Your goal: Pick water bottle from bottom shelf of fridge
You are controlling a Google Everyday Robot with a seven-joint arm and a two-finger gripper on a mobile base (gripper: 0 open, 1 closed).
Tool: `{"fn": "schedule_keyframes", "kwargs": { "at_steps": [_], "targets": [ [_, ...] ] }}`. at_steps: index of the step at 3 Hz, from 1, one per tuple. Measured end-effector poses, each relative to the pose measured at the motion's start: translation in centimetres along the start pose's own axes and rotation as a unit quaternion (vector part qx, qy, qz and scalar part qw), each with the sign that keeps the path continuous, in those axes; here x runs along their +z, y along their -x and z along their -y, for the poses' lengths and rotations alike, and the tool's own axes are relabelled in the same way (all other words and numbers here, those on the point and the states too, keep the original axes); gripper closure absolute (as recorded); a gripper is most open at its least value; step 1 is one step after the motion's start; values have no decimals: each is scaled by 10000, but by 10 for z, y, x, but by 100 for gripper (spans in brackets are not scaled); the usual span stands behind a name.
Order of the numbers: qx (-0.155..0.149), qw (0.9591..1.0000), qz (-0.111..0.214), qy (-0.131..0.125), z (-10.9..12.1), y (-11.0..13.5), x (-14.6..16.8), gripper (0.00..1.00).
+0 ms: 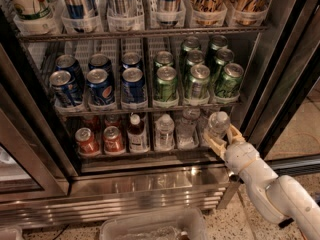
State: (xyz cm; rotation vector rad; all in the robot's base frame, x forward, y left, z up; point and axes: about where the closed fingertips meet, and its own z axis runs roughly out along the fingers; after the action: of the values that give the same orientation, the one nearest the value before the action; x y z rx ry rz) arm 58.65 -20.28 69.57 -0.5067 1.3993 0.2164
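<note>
1. The hand pinches the water bottle at the right end of the bottom shelf.
2. A low grip (on slick ribbed plastic) could let it slip, or tip against the fridge frame.

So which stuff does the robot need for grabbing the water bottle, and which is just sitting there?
Needed: water bottle, far right on the bottom shelf; fridge; gripper, right at that bottle.
Just sitting: red cans; dark-drink bottle; blue cans; green cans; plastic bin below.
</note>
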Motion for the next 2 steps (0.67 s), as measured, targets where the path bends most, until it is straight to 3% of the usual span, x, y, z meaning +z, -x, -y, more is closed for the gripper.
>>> {"fn": "schedule_keyframes", "kwargs": {
  "at_steps": [1, 2],
  "targets": [
    [-122, 9982, -270, 523, -13, 3, -6, 100],
    [-219, 9930, -558, 1018, -27, 4, -15, 100]
  ]
}}
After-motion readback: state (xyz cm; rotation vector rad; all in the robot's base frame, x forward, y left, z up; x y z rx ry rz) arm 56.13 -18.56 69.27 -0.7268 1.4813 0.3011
